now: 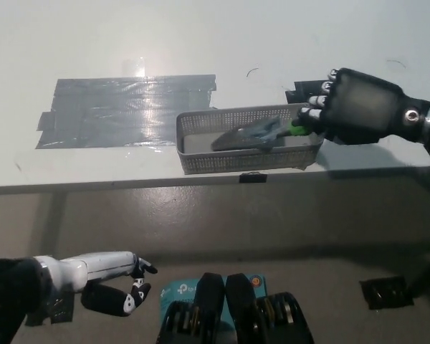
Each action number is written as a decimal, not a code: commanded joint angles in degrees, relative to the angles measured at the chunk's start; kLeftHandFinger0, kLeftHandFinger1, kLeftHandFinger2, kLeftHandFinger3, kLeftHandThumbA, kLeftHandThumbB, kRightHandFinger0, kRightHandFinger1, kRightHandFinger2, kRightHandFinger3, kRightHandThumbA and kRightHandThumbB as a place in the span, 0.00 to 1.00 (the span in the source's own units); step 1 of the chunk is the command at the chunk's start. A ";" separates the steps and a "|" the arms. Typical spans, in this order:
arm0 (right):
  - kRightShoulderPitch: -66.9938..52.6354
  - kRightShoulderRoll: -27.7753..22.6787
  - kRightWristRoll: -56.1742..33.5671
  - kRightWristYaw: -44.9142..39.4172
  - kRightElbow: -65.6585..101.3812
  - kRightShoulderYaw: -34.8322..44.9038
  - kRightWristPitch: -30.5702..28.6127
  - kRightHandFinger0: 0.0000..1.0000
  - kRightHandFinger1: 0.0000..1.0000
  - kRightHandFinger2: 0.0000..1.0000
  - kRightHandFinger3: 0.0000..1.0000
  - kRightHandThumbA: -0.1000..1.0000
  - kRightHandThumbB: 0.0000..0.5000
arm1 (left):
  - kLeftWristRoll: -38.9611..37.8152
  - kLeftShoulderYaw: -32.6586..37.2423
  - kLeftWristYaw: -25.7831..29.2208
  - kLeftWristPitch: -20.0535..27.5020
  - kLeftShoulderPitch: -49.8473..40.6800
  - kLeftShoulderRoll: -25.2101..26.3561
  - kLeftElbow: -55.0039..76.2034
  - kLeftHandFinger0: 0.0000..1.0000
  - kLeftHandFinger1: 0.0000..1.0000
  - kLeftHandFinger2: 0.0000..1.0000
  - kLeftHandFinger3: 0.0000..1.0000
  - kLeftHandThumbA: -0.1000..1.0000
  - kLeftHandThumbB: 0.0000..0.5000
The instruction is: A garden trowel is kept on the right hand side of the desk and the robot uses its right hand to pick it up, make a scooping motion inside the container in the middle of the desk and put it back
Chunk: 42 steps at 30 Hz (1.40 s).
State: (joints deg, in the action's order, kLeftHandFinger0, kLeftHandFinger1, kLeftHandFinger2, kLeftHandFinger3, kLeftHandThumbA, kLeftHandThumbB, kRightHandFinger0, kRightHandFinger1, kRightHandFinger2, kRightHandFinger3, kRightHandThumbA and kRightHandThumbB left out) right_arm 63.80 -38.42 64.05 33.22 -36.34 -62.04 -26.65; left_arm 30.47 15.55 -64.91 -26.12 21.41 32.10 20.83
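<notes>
The right hand (pixel 356 107) is gripping the garden trowel (pixel 249 134), its blade pointing left along the mesh basket (pixel 222 162). The left hand (pixel 117 285) is resting empty, well apart.

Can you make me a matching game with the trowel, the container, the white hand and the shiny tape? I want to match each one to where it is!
Things:
1. trowel
2. container
3. left hand
4. tape

Places:
A. low at the left, below the edge of the desk
B. held by the right hand, blade inside the container
C. flat on the desk, left of the container
D. middle of the desk, near its front edge

Pairs: 1-B, 2-D, 3-A, 4-C.
</notes>
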 commanded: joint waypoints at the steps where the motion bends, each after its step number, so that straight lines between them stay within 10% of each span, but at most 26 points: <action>1: 3.22 2.15 0.23 5.52 -1.77 -0.19 -0.28 0.00 0.00 0.00 0.14 0.00 0.27 | 0.32 0.39 -1.30 -0.81 0.75 1.40 0.04 1.00 1.00 1.00 1.00 1.00 1.00; 6: -0.99 4.42 0.21 0.13 -1.80 4.86 0.74 0.00 0.00 0.00 0.19 0.02 0.12 | -0.76 2.37 0.12 -0.81 0.10 2.11 -0.26 1.00 1.00 1.00 1.00 1.00 1.00; 9: -4.32 6.39 0.84 -1.09 -1.82 8.54 4.92 0.00 0.00 0.00 0.24 0.05 0.26 | -0.09 2.24 -1.01 -0.81 -0.66 1.85 -0.53 1.00 1.00 1.00 1.00 1.00 1.00; 15: -11.33 10.02 -2.92 -2.31 -0.99 19.07 9.25 0.00 0.00 0.01 0.17 0.00 0.17 | 0.31 2.49 -0.42 -0.81 -2.33 1.14 -0.69 1.00 1.00 1.00 1.00 1.00 1.00; 18: -11.94 10.45 -2.49 -1.40 -0.86 21.58 8.67 0.00 0.00 0.20 0.05 0.00 0.09 | 0.53 1.61 -0.83 -0.81 -3.25 0.86 -0.42 1.00 1.00 1.00 1.00 1.00 1.00; 22: -11.41 7.59 -1.71 -5.98 5.45 25.84 10.19 0.00 0.00 0.25 0.23 0.00 0.29 | 0.46 2.68 0.19 -0.81 -3.97 1.39 -0.20 1.00 1.00 1.00 1.00 1.00 1.00; 23: -11.01 6.93 -1.85 -5.97 6.17 26.83 9.73 0.00 0.00 0.46 0.22 0.00 0.32 | 0.25 2.73 0.35 -0.81 -4.05 1.42 -0.29 1.00 1.00 1.00 1.00 1.00 1.00; 28: -7.56 4.12 -2.30 -7.23 8.64 31.36 6.89 0.00 0.00 0.20 0.05 0.00 0.20 | -0.16 1.59 0.80 -0.81 -4.94 1.14 -0.43 1.00 1.00 1.00 1.00 1.00 1.00; 31: -4.88 2.40 -1.70 -7.99 9.98 33.19 5.76 0.00 0.00 0.09 0.03 0.00 0.31 | -0.20 1.07 0.82 -0.81 -5.11 0.94 -0.68 1.00 1.00 1.00 1.00 1.00 1.00; 32: -3.85 1.93 -1.32 -7.58 9.87 33.42 5.14 0.00 0.00 0.38 0.08 0.00 0.32 | -0.33 1.14 1.00 -0.81 -5.16 1.10 -0.69 1.00 1.00 1.00 1.00 1.00 1.00; 33: -2.73 1.61 -1.00 -7.66 9.66 33.36 4.58 0.00 0.00 0.43 0.10 0.00 0.34 | -0.51 1.09 1.20 -0.81 -5.43 1.31 -0.58 1.00 1.00 1.00 1.00 1.00 1.00; 35: 1.16 -0.13 -3.19 -7.96 8.95 35.06 1.50 0.00 0.00 0.58 0.08 0.00 0.06 | -1.21 1.40 1.87 -0.81 -5.82 1.69 -0.63 1.00 1.00 1.00 1.00 1.00 1.00; 38: 4.31 -0.75 -3.60 -7.89 7.73 35.89 0.01 0.00 0.00 0.52 0.38 0.00 0.09 | -1.15 0.71 2.01 -0.81 -6.86 1.57 -0.50 1.00 1.00 1.00 1.00 1.00 1.00; 40: 6.53 -1.70 -4.39 -9.32 7.28 36.65 -0.27 0.00 0.00 0.46 0.32 0.00 0.00 | -1.30 0.71 2.43 -0.81 -7.43 1.68 -0.60 1.00 1.00 1.00 1.00 1.00 1.00; 42: 5.99 -2.56 -4.35 -10.05 6.47 37.46 0.33 0.00 0.00 0.39 0.34 0.00 0.11 | -1.38 0.25 2.50 -0.81 -7.96 1.29 -0.80 1.00 1.00 1.00 1.00 1.00 1.00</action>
State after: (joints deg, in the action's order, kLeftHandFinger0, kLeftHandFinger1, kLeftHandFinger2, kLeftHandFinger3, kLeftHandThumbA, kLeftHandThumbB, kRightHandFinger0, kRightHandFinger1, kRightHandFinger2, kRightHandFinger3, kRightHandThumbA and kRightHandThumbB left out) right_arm 65.08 -38.00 62.49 24.48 -29.50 -27.18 -24.33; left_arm 29.90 17.38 -63.97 -26.12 14.01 32.08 19.66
